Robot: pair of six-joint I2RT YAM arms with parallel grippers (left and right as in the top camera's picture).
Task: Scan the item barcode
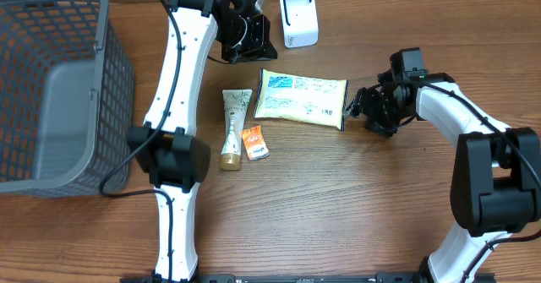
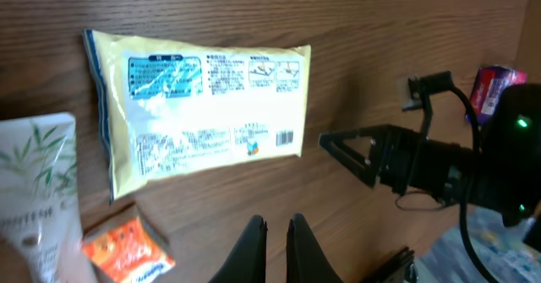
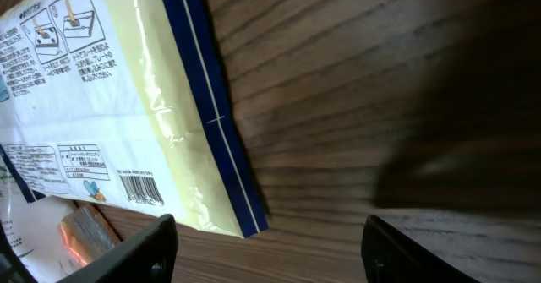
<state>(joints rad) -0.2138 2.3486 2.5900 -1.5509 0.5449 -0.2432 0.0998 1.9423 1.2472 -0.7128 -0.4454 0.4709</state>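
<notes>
Right gripper (image 3: 269, 231): fingers (image 3: 144, 249) stand well apart, holding nothing, just off the blue-edged right end of the yellow pouch (image 1: 301, 97). Left gripper (image 2: 275, 232): fingers closed together, nothing seen between them, beyond the pouch's far left corner. The pouch lies flat, barcode (image 2: 286, 138) upward. A tube (image 1: 234, 127) and an orange sachet (image 1: 255, 142) lie to its left.

Left tool (image 2: 275, 225) fingers together, right tool (image 3: 266, 236) fingers apart.
</notes>
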